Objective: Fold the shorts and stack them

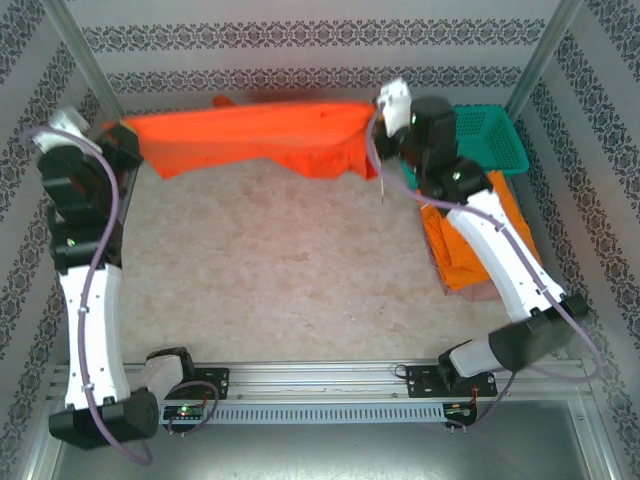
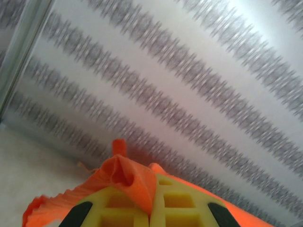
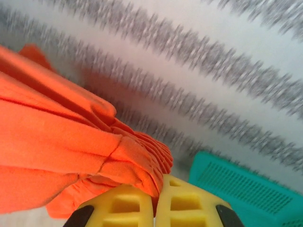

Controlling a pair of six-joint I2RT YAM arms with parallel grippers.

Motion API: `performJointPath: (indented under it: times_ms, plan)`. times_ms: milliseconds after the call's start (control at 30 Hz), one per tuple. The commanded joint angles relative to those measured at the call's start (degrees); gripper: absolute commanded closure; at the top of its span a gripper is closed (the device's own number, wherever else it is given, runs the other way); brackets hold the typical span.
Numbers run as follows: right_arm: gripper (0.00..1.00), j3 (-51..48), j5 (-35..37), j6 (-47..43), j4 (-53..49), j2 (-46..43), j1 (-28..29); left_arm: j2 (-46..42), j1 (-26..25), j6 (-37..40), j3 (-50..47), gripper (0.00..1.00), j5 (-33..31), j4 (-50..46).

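Left claw (image 2: 150, 191) and right claw (image 3: 155, 191) clench red-orange shorts (image 1: 250, 135); overhead we see orange shorts (image 1: 450, 255) at the counter's right edge, by a teal basket (image 1: 495, 140).

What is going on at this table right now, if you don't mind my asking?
Both arms are holding one large pair of red-orange shorts, stretched between them along the far edge of the table. The left gripper is shut on one end, and the right gripper on the gathered other end. Another pair of orange shorts lies at the right, near the teal basket.
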Motion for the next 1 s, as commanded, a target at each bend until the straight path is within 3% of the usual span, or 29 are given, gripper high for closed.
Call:
performJointPath:
  times_ms: [0,167,233,300,367,433,467,567,733,967]
  plan:
    - [1.0,-15.9,-5.2,-2.1,7.5,-5.9,0.0,-6.8,0.5,-0.8,-14.0,1.0,-3.3,1.1]
    - [0.8,-33.2,-11.1,-3.8,1.9,-15.6,8.6,-21.2,0.3,-5.2,-30.8,0.97,-6.2,-9.2]
    - [0.65,-37.2,-12.4,-4.3,-1.4,-18.6,13.9,-24.4,0.3,-5.6,-34.0,0.78,-7.6,-12.4]
    - [0.47,-38.2,-15.5,-2.9,-4.7,-21.0,18.2,-26.7,0.3,-4.4,-34.3,0.5,-9.4,-13.3]
    - [0.27,-36.8,-21.9,2.9,-7.2,-22.8,20.2,-27.4,0.3,-1.0,-31.2,0.34,-10.5,-13.0]
    - [0.19,-34.7,-31.2,8.2,-8.4,-23.3,20.5,-26.0,0.3,1.7,-26.5,0.18,-11.6,-13.3]
    - [0.16,-33.9,-32.2,12.0,-7.2,-23.2,20.7,-24.7,0.3,2.9,-24.0,0.12,-11.1,-13.3]
    - [0.1,-31.6,-26.1,24.8,-2.2,-19.6,20.4,-20.1,0.3,3.7,-20.0,0.03,-4.0,-10.6]
    - [0.02,-20.9,-19.8,34.3,-8.3,-4.5,17.1,-9.4,-0.5,-2.2,-23.4,0.0,8.3,3.9]
    - [0.02,-14.0,-23.4,42.8,-5.6,14.4,6.9,17.4,-8.1,4.0,-10.9,0.01,7.7,8.7]
